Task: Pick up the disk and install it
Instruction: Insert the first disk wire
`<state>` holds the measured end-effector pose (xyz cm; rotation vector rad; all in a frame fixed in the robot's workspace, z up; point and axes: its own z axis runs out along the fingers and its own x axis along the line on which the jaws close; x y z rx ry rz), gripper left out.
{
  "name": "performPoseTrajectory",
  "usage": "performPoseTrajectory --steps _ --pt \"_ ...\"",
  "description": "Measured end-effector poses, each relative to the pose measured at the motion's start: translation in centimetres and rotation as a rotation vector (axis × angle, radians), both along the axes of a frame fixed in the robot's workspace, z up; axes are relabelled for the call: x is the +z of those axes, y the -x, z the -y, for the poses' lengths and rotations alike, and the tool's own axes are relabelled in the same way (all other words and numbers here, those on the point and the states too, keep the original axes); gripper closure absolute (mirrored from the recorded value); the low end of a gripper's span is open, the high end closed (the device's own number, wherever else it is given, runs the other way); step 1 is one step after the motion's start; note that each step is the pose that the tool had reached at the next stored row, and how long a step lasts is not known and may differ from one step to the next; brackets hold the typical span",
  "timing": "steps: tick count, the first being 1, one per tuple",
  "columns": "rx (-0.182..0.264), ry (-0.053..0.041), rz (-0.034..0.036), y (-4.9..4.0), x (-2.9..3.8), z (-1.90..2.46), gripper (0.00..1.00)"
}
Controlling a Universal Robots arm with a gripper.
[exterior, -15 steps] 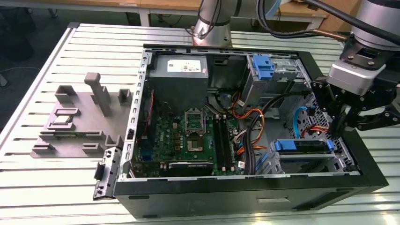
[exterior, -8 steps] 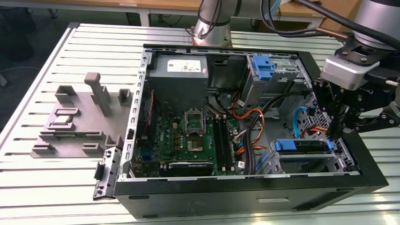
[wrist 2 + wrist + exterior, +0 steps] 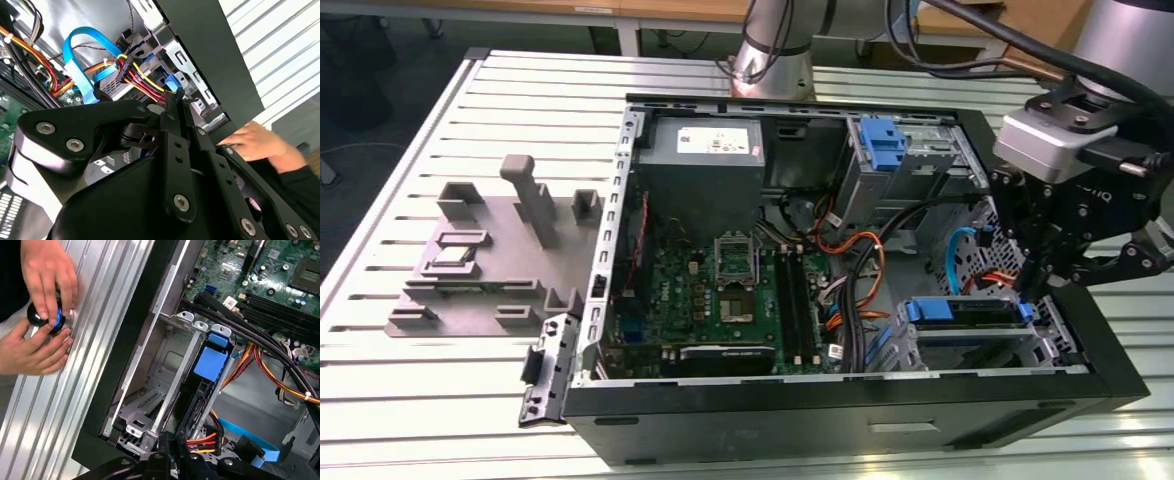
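We find the disk [image 3: 967,312] seated in the metal drive cage at the front corner of the open computer case [image 3: 854,420], on the exterior view's right. Its blue carrier faces up, and in the first wrist view [image 3: 210,362] it stands on edge between the cage rails. The gripper [image 3: 1037,285] hangs directly over that corner of the case, just inside the side wall. In the second wrist view [image 3: 174,100] we see its fingers drawn together with something thin held between them, the tips close to a bundle of red, yellow and black wires [image 3: 142,75]. A light blue flat cable [image 3: 80,55] loops beside that bundle. Further into the case lie the motherboard [image 3: 720,290], the grey power supply [image 3: 704,150] at the far end, and a second blue bracket [image 3: 883,140] on the upper drive bay. Outside the case wall, a person's hands [image 3: 40,310] grip a black knob with a blue ring [image 3: 47,320] on the slatted table [image 3: 400,380]. A grey parts fixture [image 3: 494,250] rests on the table across the case from the disk.
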<state>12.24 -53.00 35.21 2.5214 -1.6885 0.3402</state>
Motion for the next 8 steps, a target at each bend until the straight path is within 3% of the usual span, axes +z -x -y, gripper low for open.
performPoseTrajectory --steps 3,8 --pt "-0.037 -0.0018 -0.0006 0.0 -0.04 0.01 0.83" --pt "-0.057 -0.0546 -0.0057 0.01 -0.05 0.0 0.83"
